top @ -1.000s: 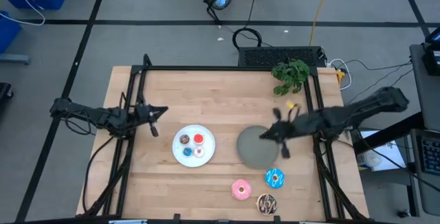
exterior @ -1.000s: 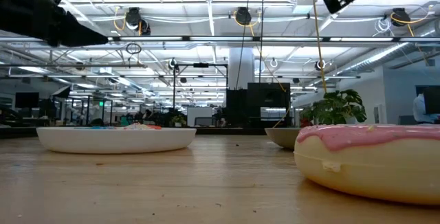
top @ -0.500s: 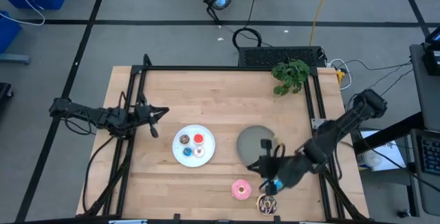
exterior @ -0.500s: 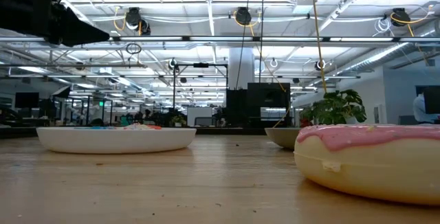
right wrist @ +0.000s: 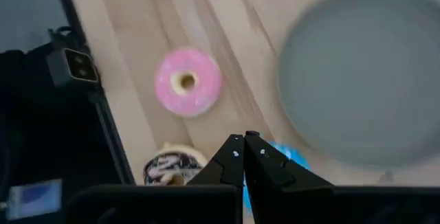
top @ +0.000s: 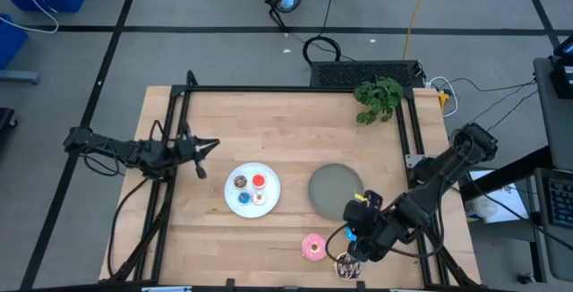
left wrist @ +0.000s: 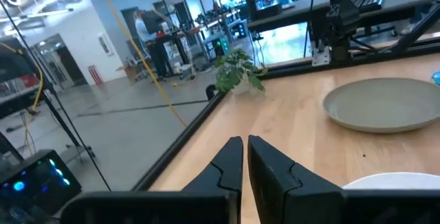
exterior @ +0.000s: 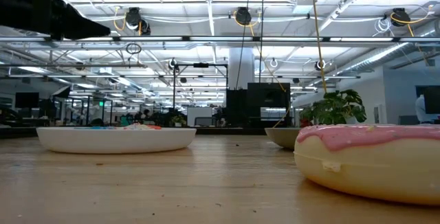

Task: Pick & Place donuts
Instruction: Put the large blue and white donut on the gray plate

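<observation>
Your right end effector (right wrist: 243, 157) has swung down from the grey plate (top: 333, 190) to the blue donut (right wrist: 287, 157) near the worktop's front edge, fingers pinched shut; open before grasping.

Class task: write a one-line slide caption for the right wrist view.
Shut right hand above the blue donut, near pink donut, chocolate donut and grey plate.

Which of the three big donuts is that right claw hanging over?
The blue donut: the shut right gripper covers part of it, beside the grey plate. The pink donut and chocolate donut lie clear.
</observation>
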Available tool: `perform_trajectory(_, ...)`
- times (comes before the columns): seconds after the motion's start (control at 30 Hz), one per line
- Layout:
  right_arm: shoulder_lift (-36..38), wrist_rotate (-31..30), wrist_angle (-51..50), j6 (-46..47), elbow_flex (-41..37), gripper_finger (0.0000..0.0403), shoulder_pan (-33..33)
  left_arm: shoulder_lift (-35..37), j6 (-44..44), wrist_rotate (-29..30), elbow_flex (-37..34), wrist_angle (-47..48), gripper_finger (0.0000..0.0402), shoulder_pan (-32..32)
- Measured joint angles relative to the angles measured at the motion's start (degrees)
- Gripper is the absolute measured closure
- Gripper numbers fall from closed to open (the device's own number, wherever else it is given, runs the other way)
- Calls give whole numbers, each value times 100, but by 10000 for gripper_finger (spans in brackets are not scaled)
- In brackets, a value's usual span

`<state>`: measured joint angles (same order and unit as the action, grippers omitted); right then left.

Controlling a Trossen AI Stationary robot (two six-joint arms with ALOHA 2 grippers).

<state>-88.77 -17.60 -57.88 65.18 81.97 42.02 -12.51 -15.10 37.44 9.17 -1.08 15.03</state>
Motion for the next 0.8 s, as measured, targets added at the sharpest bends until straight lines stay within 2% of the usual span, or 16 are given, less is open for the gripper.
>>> perform_trajectory(0.1,-53,322,-256,442,-11,403,2,1,-223,1,0,-105,371,0)
perform_trajectory(0.27,-366,876,-691,636,-50,403,-1,2,-629,-3,0,-443,371,0)
perform_trajectory(0.5,-795,887,-1036,417,-60,403,-39,2,-1177,-3,0,-479,371,0)
perform_trajectory(0.8,-642,898,-1282,503,-309,386,-226,2,-1708,-5,0,-584,371,0)
